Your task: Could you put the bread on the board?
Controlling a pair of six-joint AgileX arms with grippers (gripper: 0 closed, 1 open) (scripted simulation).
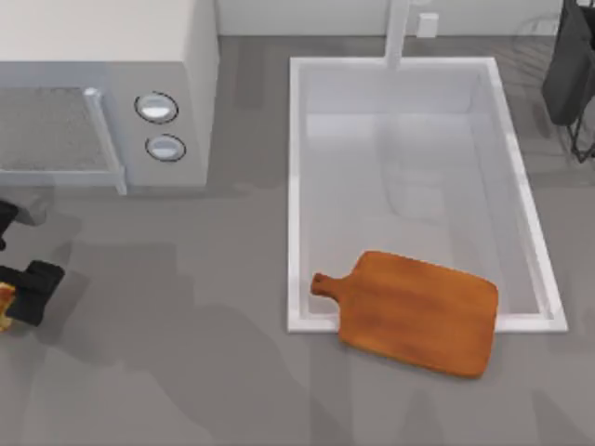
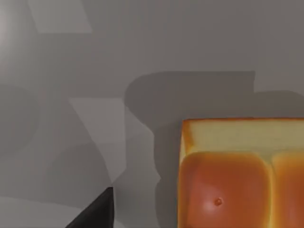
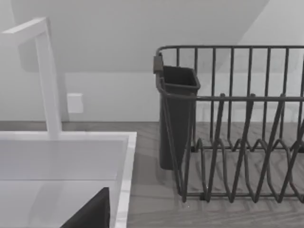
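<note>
The bread (image 2: 240,175), a golden chunk with an orange-brown crust, lies on the grey counter; in the top view a sliver of the bread (image 1: 5,307) shows at the far left edge. My left gripper (image 1: 23,293) hovers right beside it, open, and one dark fingertip (image 2: 97,213) stands apart from the loaf with bare counter between them. The board (image 1: 414,311), orange-brown with a stubby handle pointing left, lies tilted across the sink's front rim, far to the right of the bread. My right arm (image 1: 569,70) is held back in front of the sink and dish rack, one fingertip (image 3: 92,213) showing, open with nothing in it.
A white microwave (image 1: 102,93) stands at the back left. The white sink (image 1: 299,186) with its faucet (image 1: 398,32) takes up the middle right. A dark wire dish rack (image 3: 237,142) with a cutlery cup (image 3: 178,114) stands at the back right. Open grey counter lies between bread and board.
</note>
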